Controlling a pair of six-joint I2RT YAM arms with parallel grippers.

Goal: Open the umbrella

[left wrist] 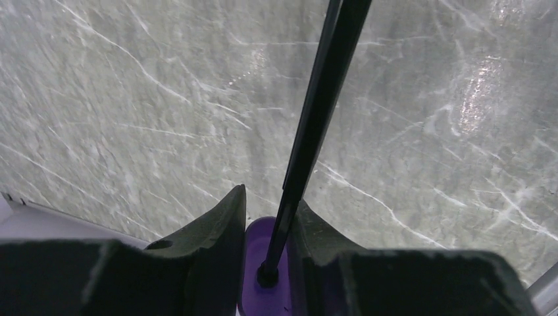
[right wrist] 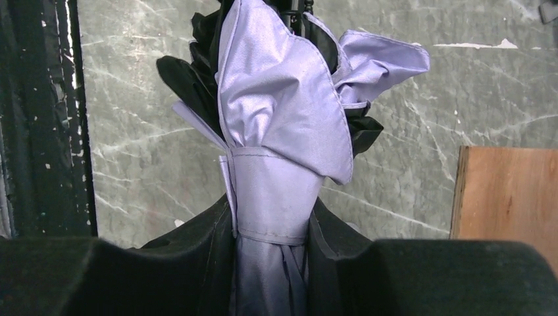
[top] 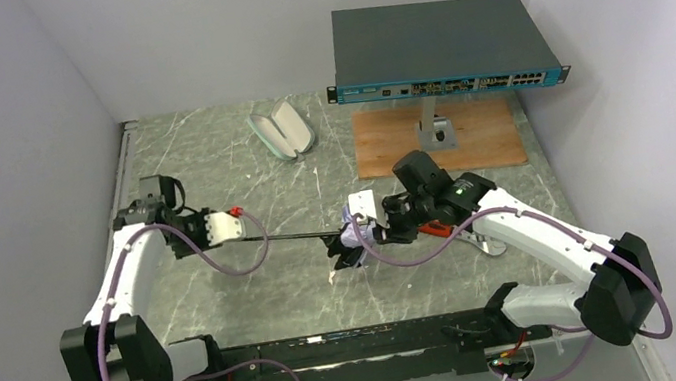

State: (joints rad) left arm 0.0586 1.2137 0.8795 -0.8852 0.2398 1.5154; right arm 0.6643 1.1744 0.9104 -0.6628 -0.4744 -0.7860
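Observation:
The umbrella is held level above the table between both arms. Its thin black shaft is drawn out toward the left. My left gripper is shut on the small lavender handle, with the shaft running out between the fingers. My right gripper is shut on the bunched lavender canopy. The fabric is still folded, with black lining showing behind it.
A mint-green clamshell case lies at the back. A network switch stands on a post over a wooden board at the back right; the board also shows in the right wrist view. A red-handled tool lies under the right arm.

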